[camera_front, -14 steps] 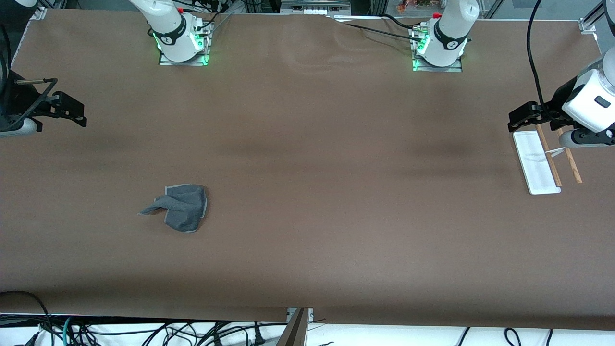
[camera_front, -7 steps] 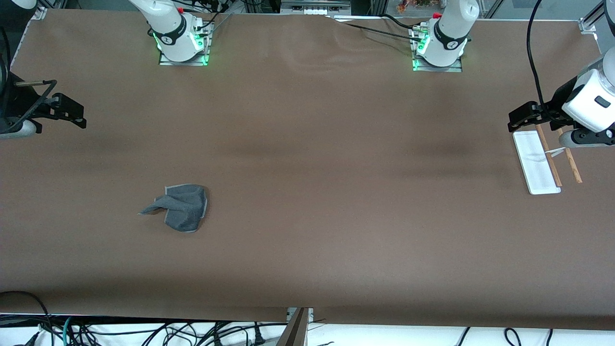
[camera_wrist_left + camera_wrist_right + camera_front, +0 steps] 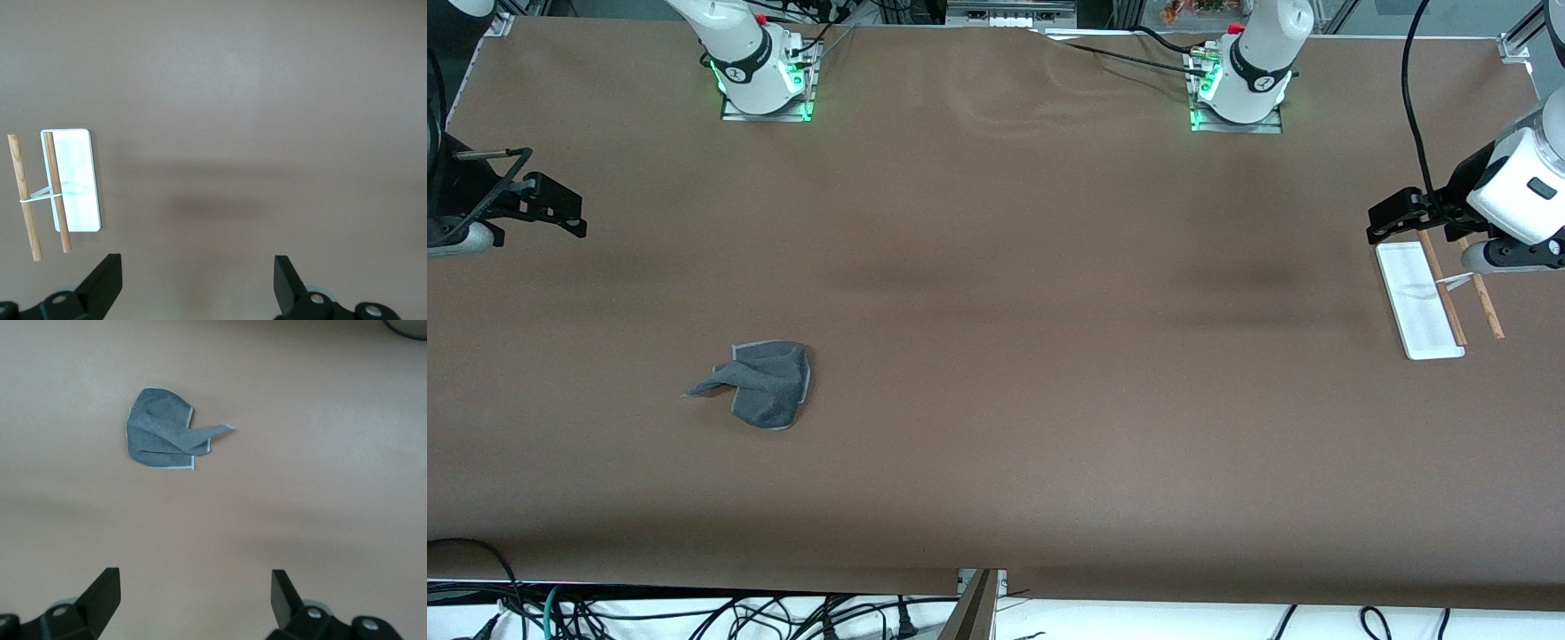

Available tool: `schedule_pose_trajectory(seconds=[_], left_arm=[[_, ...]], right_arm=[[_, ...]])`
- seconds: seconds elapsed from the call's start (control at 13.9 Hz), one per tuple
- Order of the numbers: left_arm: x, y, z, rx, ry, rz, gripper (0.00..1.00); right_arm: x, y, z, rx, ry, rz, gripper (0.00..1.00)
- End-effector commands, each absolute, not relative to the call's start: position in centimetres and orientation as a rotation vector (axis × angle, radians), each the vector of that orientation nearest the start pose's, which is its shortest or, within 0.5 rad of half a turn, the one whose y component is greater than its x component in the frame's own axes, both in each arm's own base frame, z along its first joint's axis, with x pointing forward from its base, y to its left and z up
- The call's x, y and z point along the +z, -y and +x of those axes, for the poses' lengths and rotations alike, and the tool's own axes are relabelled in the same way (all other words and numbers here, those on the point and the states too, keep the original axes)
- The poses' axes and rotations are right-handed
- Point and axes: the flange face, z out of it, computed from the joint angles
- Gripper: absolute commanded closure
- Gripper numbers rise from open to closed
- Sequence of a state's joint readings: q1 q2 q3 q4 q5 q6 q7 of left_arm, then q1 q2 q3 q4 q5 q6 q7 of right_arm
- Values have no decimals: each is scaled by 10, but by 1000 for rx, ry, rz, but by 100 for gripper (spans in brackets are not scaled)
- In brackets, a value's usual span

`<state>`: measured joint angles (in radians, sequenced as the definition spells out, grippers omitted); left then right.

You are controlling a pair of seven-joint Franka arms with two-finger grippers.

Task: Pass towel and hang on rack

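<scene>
The towel [image 3: 763, 384], dark grey with a lighter stitched edge, lies crumpled on the brown table toward the right arm's end; it also shows in the right wrist view [image 3: 165, 431]. The rack [image 3: 1420, 302], a white flat base with two thin wooden rods [image 3: 1483, 298], stands at the left arm's end; it also shows in the left wrist view [image 3: 72, 180]. My right gripper [image 3: 569, 213] [image 3: 195, 603] hovers open and empty over bare table, well apart from the towel. My left gripper [image 3: 1385, 222] [image 3: 198, 287] hovers open and empty over bare table beside the rack.
The two arm bases [image 3: 763, 80] [image 3: 1238, 89] with green lights stand along the table's edge farthest from the front camera. Cables [image 3: 694, 613] hang below the edge nearest to that camera. A black cable [image 3: 1412, 98] runs to the left arm.
My right gripper has not moved. The towel, the rack and my left gripper have not moved.
</scene>
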<state>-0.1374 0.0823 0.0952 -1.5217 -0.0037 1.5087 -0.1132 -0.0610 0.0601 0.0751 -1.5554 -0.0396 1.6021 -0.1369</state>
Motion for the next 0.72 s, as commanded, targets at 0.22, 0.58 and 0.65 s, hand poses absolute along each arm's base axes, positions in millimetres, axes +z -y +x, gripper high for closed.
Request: schedule_pose_trajectory(seconds=[0.22,0.58,0.65], left_arm=[[600,27,573,130,117,-3094,0],[600,28,573,130,115,-3094,0],[600,27,573,130,117,-3094,0]], right_arm=[[606,-1,578,14,268,-3175,0],[600,0,581,29,261,-3174,0],[595,0,583,41,261,-3174,0]])
